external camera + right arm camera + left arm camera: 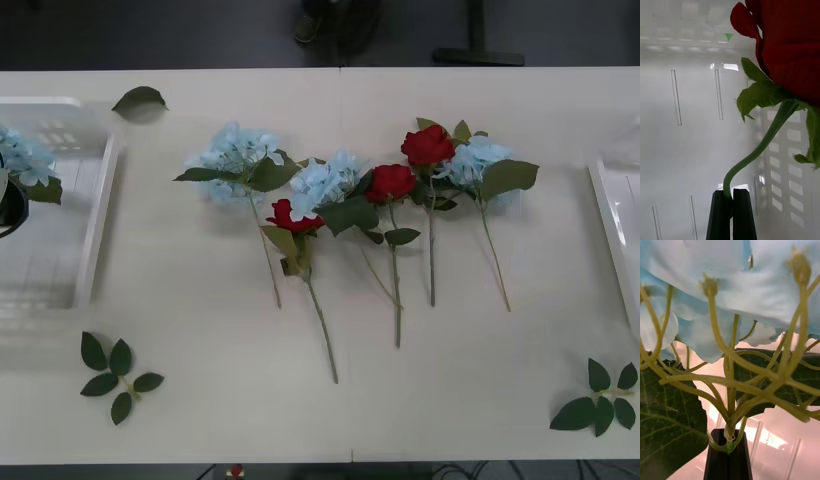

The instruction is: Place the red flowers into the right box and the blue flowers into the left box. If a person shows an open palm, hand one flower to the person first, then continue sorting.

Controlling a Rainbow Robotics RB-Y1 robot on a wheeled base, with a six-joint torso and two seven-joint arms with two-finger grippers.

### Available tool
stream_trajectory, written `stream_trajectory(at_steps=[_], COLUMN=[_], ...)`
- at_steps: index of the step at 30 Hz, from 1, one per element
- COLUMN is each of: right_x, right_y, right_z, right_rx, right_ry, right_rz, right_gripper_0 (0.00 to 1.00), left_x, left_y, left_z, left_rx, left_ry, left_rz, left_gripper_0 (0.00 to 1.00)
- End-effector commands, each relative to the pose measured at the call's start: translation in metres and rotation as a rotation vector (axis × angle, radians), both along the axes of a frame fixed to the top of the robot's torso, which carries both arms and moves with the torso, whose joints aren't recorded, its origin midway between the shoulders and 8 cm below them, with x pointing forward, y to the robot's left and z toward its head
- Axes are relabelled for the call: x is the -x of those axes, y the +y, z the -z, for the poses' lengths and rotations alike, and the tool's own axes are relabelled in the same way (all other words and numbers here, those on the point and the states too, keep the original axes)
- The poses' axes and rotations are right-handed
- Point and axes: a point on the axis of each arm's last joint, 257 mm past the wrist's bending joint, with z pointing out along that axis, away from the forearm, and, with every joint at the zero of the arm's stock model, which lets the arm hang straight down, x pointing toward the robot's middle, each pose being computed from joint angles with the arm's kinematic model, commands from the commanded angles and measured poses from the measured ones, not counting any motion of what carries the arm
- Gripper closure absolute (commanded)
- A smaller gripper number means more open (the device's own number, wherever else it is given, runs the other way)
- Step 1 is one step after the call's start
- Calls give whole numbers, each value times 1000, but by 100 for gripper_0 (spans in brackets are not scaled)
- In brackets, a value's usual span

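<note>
My right gripper (732, 195) is shut on the green stem of a red flower (790, 48), held over the white floor of the right box (677, 150). My left gripper (728, 444) is shut on the stem base of a blue flower (733, 277). That blue flower (25, 160) hangs over the left box (95, 230), beside a dark part of my left arm (8, 205). On the table lie three red flowers (428, 145), (390, 183), (288, 215) mixed with three blue flowers (235, 150), (325, 182), (475, 160). The right box's rim (612, 225) shows at the table's right edge.
Loose green leaf sprigs lie at the front left (118, 375) and front right (600, 400). A single leaf (140, 98) rests near the left box's far corner. The flowers' stems point toward the table's near edge.
</note>
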Motion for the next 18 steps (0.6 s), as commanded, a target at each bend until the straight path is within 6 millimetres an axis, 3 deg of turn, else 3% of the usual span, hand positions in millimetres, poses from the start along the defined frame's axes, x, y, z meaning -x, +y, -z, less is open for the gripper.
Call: stream_trajectory(at_steps=[1, 5, 8, 9, 11, 13, 14, 15, 17, 18], right_x=[-18, -20, -21, -21, -21, -22, -22, -22, -22, -22], right_y=[-4, -8, -6, -6, -5, -4, -4, -4, -4, -4], right_z=[-17, -13, -12, -12, -11, -11, -11, -11, -12, -12], right_rx=[35, 24, 19, 17, 11, 8, 8, 8, 5, 2], right_ry=[-57, -68, -68, -69, -69, -70, -70, -70, -72, -75], right_rz=[-19, -7, -12, -13, -14, -16, -16, -16, -17, -15], right_gripper_0=[100, 99, 44, 31, 20, 19, 19, 19, 19, 19], left_x=[-9, -12, -18, -20, -22, -25, -25, -26, -26, -26], left_y=[11, 9, 8, 9, 9, 9, 8, 8, 8, 8], left_z=[-16, -14, -16, -17, -17, -19, -18, -19, -19, -19], left_rx=[-41, -36, -29, -26, -14, 6, 7, 8, 12, 12], left_ry=[-20, -28, -54, -63, -82, -114, -115, -117, -119, -119], left_rz=[-12, -9, -6, -7, -15, -37, -36, -36, -39, -39], left_gripper_0=[100, 100, 100, 100, 100, 100, 96, 75, 56, 52])
